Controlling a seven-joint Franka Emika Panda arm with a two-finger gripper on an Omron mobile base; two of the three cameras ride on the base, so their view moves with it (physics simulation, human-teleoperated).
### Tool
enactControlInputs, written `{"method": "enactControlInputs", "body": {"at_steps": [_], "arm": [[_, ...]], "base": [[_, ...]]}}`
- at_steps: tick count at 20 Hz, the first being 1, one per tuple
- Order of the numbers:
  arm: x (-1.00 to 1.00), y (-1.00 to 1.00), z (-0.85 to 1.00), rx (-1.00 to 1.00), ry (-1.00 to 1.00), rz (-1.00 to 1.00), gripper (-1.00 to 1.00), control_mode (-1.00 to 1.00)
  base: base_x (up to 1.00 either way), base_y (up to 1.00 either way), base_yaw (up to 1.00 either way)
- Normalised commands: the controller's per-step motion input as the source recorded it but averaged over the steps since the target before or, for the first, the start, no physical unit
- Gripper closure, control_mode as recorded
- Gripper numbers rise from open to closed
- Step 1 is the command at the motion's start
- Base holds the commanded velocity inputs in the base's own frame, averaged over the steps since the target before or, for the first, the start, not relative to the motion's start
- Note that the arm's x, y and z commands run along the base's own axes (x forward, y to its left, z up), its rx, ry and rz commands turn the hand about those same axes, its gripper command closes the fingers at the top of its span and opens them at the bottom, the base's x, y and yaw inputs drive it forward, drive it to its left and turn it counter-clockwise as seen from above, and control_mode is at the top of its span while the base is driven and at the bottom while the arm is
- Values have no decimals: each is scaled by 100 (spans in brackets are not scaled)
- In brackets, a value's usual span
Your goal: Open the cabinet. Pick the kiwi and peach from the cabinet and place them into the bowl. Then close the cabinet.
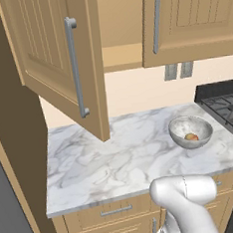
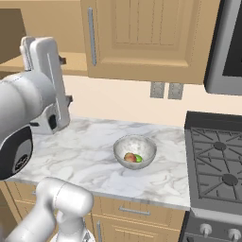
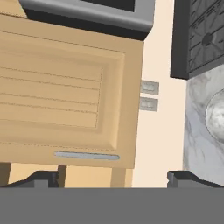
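Gleaming marble counter [image 1: 117, 158], tan wall [image 1: 136, 89].

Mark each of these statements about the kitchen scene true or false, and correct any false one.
1. The left door of the cabinet stands open. True.
2. The bowl is empty. False: a peach and a green fruit lie in it.
3. The bowl sits on the marble counter, left of the stove. True.
4. The right door of the cabinet is swung open. False: it is shut.
5. The tool is shut on the peach. False: its tips stand wide apart, holding nothing.
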Motion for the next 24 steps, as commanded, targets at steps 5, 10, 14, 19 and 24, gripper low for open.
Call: {"method": "enactControlInputs", "body": {"at_steps": [5, 10, 14, 19, 24], "arm": [[-57, 58, 0, -6, 0, 0, -100, -100], [-62, 42, 0, -1, 2, 0, -100, -100], [-56, 36, 0, 0, 6, -1, -100, -100], [-46, 38, 0, 0, 8, -1, -100, -100], [-31, 40, -3, 0, 7, -3, -100, -100]], "base": [[0, 0, 0], [0, 0, 0], [0, 0, 0], [0, 0, 0], [0, 0, 0]]}}
